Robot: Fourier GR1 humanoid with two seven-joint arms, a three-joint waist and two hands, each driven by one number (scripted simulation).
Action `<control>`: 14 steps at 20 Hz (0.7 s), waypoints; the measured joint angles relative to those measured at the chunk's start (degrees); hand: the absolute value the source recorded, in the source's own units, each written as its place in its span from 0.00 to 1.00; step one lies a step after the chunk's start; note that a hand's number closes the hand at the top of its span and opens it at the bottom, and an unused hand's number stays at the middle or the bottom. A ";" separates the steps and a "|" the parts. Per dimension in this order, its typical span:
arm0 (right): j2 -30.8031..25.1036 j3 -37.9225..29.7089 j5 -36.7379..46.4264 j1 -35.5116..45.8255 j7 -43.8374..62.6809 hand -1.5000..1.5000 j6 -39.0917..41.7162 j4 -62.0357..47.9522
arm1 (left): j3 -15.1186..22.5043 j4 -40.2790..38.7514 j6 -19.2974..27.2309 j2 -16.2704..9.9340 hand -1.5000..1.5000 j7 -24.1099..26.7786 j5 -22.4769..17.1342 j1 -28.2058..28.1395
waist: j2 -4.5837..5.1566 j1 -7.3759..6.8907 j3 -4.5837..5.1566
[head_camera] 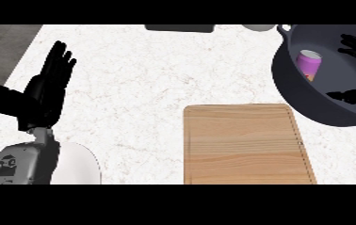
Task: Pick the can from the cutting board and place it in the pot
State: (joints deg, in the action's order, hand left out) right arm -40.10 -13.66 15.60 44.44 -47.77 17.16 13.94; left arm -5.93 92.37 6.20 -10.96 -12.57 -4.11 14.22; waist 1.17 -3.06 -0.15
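A purple can (309, 64) with a silver top lies tilted inside the dark grey pot (295, 92) at the right edge of the counter. Only the black fingertips (346, 44) and the thumb (343, 96) of my right hand show, at the far right over the pot. They are spread wide and stand apart from the can. The wooden cutting board (243, 144) lies bare in front of the pot. My left hand (49, 85) rests open at the left edge, fingers up.
A flat dark object (179, 28) and a pale round one (259, 28) sit at the counter's far edge. A white rounded shape (78, 165) lies beside my left forearm. The white marble counter (153, 78) stretches between my left hand and the board.
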 measured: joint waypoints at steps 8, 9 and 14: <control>-6.43 -5.87 -5.95 1.38 4.07 0.00 7.81 -4.68 | 0.38 0.38 0.17 0.42 0.50 -0.37 0.10 0.65 | 0.34 -0.07 -0.24; -7.28 -6.35 -6.47 0.90 4.22 0.00 8.59 -4.87 | 0.20 0.22 0.05 0.32 0.50 -0.29 -0.02 0.58 | 0.41 -0.02 -0.28; -10.84 -7.60 -7.92 -0.26 6.37 0.00 11.55 -5.01 | 0.09 -0.28 0.31 0.43 0.50 -0.46 0.06 1.29 | 0.66 0.05 -0.42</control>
State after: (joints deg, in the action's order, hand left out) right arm -50.94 -21.26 7.68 44.18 -41.40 28.71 8.93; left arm -5.84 92.09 6.50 -10.53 -13.03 -4.05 15.51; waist 1.83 -3.01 -0.57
